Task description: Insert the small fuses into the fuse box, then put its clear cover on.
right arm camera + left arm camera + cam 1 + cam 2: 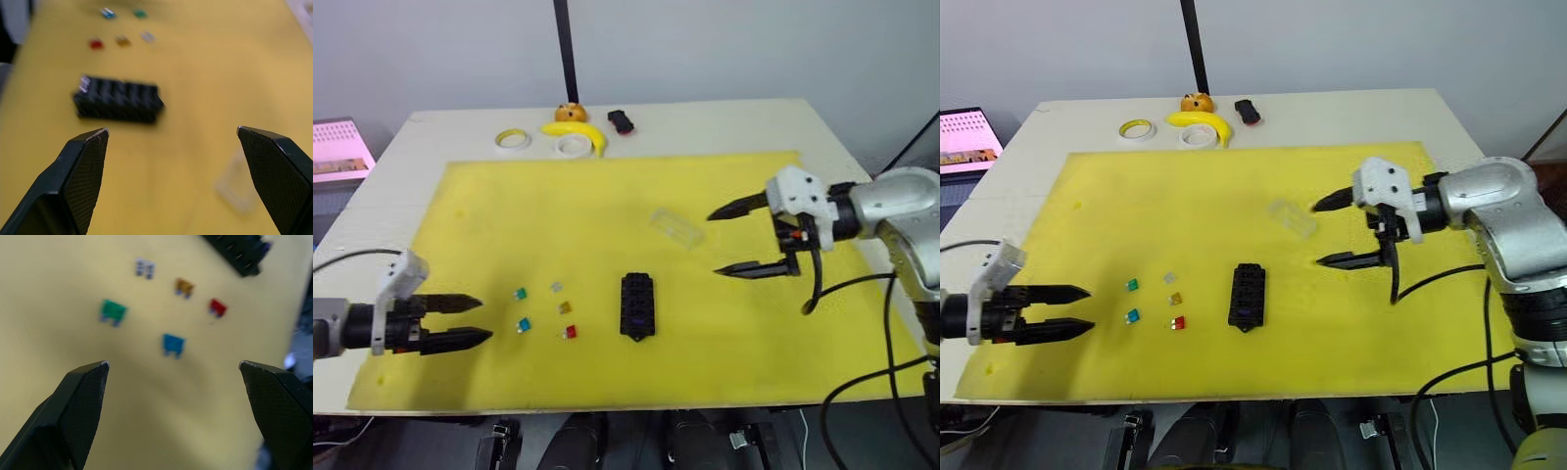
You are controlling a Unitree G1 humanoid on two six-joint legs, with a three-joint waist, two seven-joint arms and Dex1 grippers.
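Note:
The black fuse box (637,305) lies on the yellow mat, and a purplish fuse shows in a slot at its near end. To its left lie the loose small fuses: teal (520,294), blue (523,325), grey (556,287), amber (565,307) and red (570,333). The clear cover (675,228) rests further back, right of centre. My left gripper (484,319) hovers open just left of the fuses, fingers pointing at them. My right gripper (714,244) is open and empty, right of the cover. The left wrist view shows the blue fuse (173,343) nearest.
The yellow mat (607,196) covers most of the pale table. At the back edge sit two tape rolls (513,140) (574,146), a banana (582,131), an orange object (570,112) and a black-and-red object (621,121). A black pole (566,49) rises behind. A screen (337,149) stands far left.

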